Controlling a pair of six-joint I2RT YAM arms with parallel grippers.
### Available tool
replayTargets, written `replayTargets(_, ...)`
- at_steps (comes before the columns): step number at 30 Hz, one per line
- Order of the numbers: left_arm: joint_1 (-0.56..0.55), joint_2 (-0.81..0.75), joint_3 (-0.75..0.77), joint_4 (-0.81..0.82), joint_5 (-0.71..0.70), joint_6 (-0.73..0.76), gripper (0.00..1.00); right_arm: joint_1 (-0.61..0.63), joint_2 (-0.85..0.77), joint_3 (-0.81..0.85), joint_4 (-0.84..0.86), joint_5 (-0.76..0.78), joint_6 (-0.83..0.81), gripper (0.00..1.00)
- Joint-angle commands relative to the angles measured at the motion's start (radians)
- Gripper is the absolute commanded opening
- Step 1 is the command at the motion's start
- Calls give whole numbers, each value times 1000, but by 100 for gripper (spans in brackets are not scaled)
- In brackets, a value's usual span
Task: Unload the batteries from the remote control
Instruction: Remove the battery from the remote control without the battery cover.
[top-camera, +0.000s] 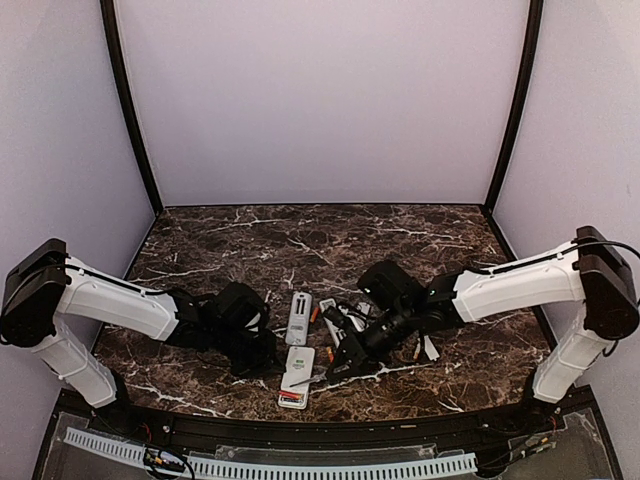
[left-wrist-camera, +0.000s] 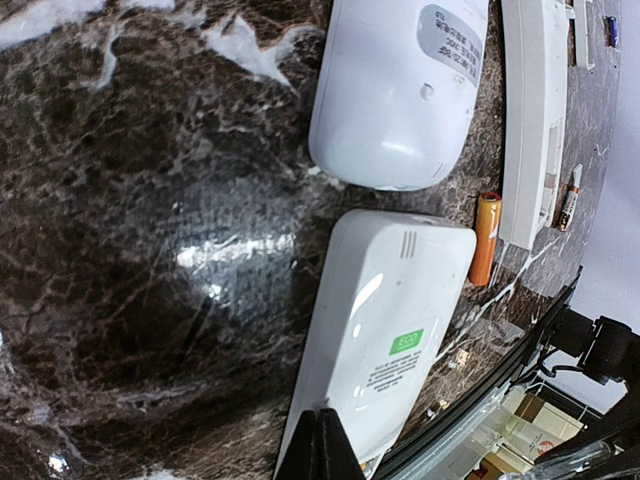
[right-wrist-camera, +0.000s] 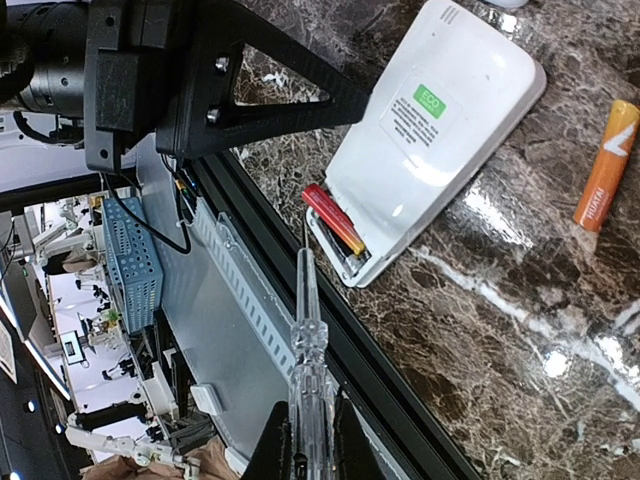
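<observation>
While the right gripper (right-wrist-camera: 310, 445) pinched a clear-handled tool (right-wrist-camera: 308, 335), the tool's thin metal tip lay just ahead of the jaws, at the open end of a white remote (right-wrist-camera: 440, 150). Noted a red battery (right-wrist-camera: 335, 222) seated in that open compartment, right at the tip. Farther along the remote's back was a green sticker (right-wrist-camera: 428, 101) reading "ECO"; the small print under it was not legible. Beyond, to the right of the jaws, an orange battery (right-wrist-camera: 605, 165) lay loose on the marble table (right-wrist-camera: 520, 330), with white lettering along it, seemingly "HUATAI".

Noted the left gripper (left-wrist-camera: 320, 445) with jaws pressed together, nothing between them, tips over the near end of the same remote. Ahead of them came the ECO sticker, then the orange battery just beside the remote's far right corner. Farther still lay a second white remote (left-wrist-camera: 395, 90) with a grey label, print unreadable. Right of it was a long white remote (left-wrist-camera: 535, 110) with a small copper battery (left-wrist-camera: 568, 200) beside it.
</observation>
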Motion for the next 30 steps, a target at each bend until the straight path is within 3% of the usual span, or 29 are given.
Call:
replayTargets(1, -29, 42, -20, -10, 12, -2, 2, 11, -35, -54, -39, 33, 11, 0)
replayTargets(30, -28, 41, -18, -14, 12, -4, 2, 21, 38, -2, -45, 40, -20, 0)
